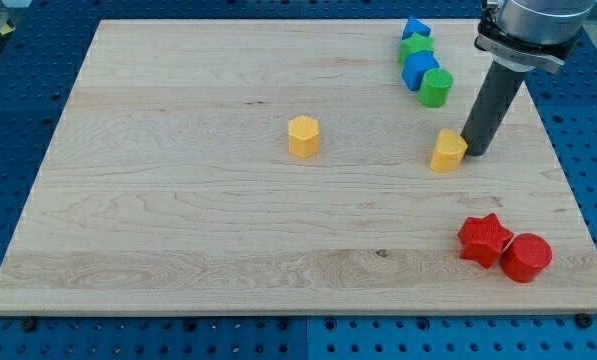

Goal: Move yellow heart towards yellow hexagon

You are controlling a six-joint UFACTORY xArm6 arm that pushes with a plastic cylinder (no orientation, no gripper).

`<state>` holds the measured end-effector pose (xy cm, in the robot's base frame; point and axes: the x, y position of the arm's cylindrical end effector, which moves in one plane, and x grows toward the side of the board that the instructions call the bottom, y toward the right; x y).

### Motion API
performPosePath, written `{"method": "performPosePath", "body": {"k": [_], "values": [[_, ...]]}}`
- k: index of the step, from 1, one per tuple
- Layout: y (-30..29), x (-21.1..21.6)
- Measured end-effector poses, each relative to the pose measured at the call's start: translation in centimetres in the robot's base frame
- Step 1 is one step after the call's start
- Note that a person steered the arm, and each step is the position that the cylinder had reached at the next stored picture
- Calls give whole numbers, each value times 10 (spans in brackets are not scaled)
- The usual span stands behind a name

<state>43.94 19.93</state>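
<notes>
Touching the yellow heart (447,151) from the view's right: rod tip (475,152), no jaws on this end effector, holding nothing.

Near to far on the counter (178,220): red star (484,239) and red cylinder (526,257) touching, at the view's bottom right; yellow heart mid-right; yellow hexagon (303,136) well apart to its left, near centre; at the top right a tight row of green cylinder (436,88), blue block (419,69), green block (415,47), blue block (415,29), shapes unclear.

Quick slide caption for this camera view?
My tip beside the yellow heart, on its right; yellow hexagon waits leftward.
</notes>
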Motion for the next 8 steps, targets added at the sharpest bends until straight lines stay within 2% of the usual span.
{"method": "performPosePath", "body": {"k": [2,3,8], "values": [[6,22],[4,15],[-78,13]]}}
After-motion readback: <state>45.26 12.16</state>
